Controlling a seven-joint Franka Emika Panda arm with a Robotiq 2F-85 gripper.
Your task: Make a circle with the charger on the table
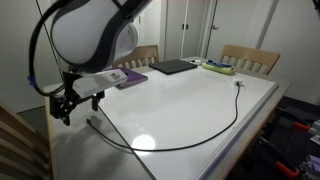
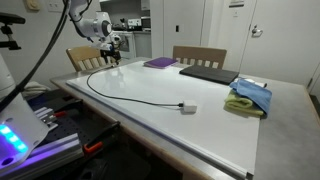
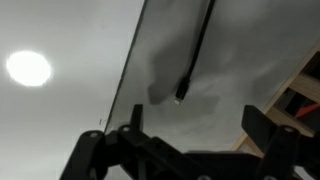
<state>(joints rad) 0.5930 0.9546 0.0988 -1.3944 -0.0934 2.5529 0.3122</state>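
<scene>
The table [image 2: 225, 135] took up most of what I saw in both exterior views, with a grey top and a big glossy white board surface. The arm [image 1: 95, 35] bulked large over one corner of it in an exterior view. Two wooden chairs [image 2: 200, 55] stood along the far side. On that far side lay a flat dark laptop [image 2: 210, 73]. Near it was a bundle of blue and green cloth [image 2: 250, 97], and a purple notebook [image 2: 160, 63] lay on its other side.

The gripper [image 1: 68, 106] hung above the table's corner, clear of the surface. From the wrist view I could see its claw [image 3: 192, 125] spread wide, both jaws well apart and touching nothing.

The charger [image 1: 160, 149] lay loose on the white board as one long open curve. It swept from the corner under the gripper across the board towards the side where the cloth lay. One plug end [image 2: 187, 107] rested on the white surface, well apart from the laptop. In the wrist view the other end [image 3: 182, 95] lay flat on a duller grey patch just beside the edge of the glossy white. It sat ahead of the spread jaws and apart from them
</scene>
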